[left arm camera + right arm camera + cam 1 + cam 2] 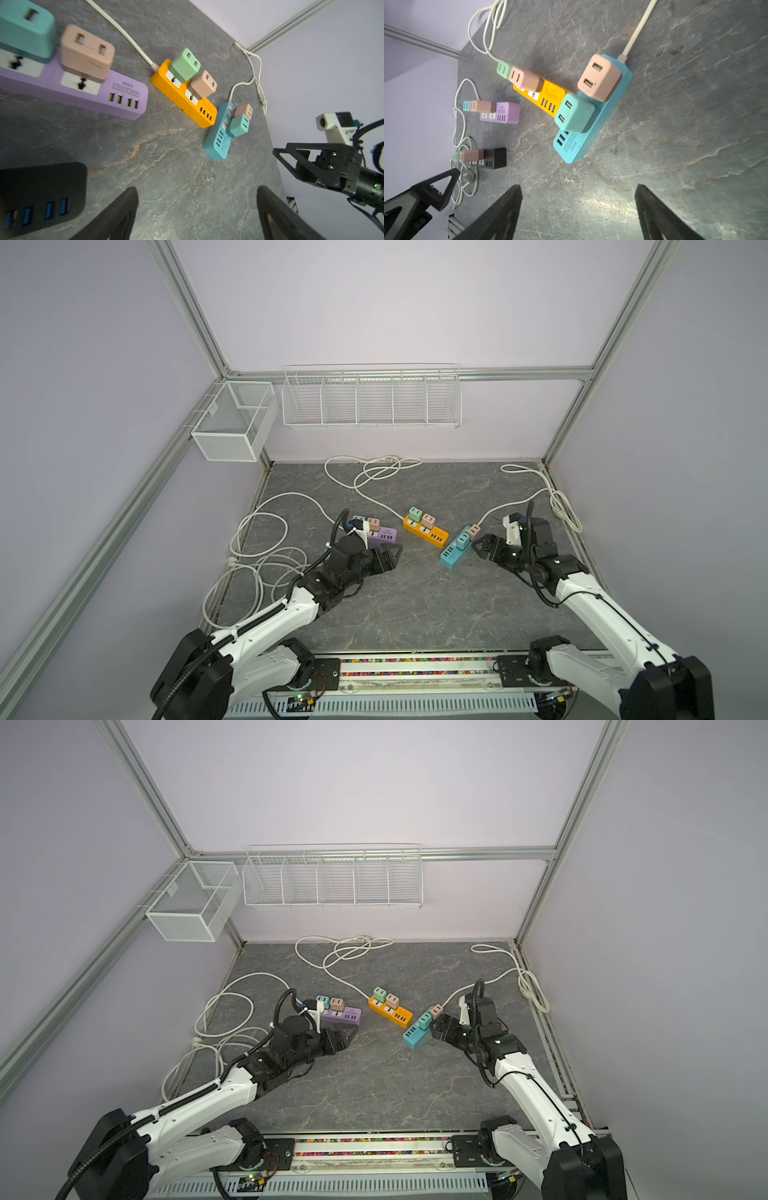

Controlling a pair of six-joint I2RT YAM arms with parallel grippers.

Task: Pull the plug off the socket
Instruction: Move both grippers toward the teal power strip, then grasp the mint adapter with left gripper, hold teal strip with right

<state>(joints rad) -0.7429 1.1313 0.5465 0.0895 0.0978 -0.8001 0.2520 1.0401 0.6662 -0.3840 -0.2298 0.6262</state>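
Grey marbled table (415,614) in a lilac-walled, aluminium-framed cell, with a white wire rack (370,398) on the back wall. Right tool (578,187): released, fingers spread wide with nothing between them, low over the table and just short of the blue strip (577,149). Left tool (197,190): likewise spread and empty, near the purple strip (93,97) and a black strip (41,187). Task item, by judgement: teal plug (575,113), a rounded cube with two USB slots in its outer face. It is seated in the blue strip's socket next to the USB ports, just beside a pink plug (600,78) of the same form. The blue strip lies right of centre in both top views, and its white cord (639,27) trails toward the back. Orange strip (426,531): just beside the blue one, carrying two more plugs. Hazards: the strip looks light and nothing holds it, so a pull would likely lift or drag it along with the plug. The pink neighbour leaves little finger room, so a careless closure could catch both plugs. The smooth rounded sides may let the grip slip.
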